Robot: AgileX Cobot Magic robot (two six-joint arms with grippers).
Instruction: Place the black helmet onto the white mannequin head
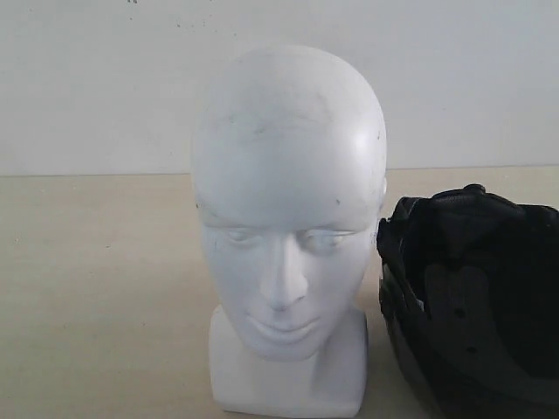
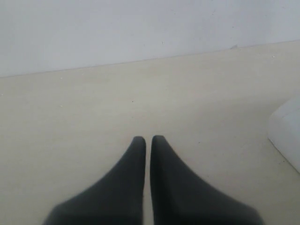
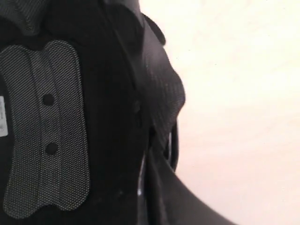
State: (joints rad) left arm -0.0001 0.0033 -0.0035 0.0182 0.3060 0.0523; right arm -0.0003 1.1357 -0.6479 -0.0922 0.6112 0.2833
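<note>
The white mannequin head stands upright on its blocky base in the middle of the exterior view, facing the camera. Just to its right is the black helmet, its open padded inside turned toward the camera and its lower part cut off by the frame. Neither gripper shows in that view. The left and middle of the right wrist view are taken up by the helmet's mesh lining and rim. My right gripper is closed on that rim, with one finger outside the shell and the other lost in the dark inside. My left gripper is shut and empty over bare table.
The beige table runs back to a plain white wall. A white corner of the mannequin's base shows at the edge of the left wrist view, apart from the left fingers.
</note>
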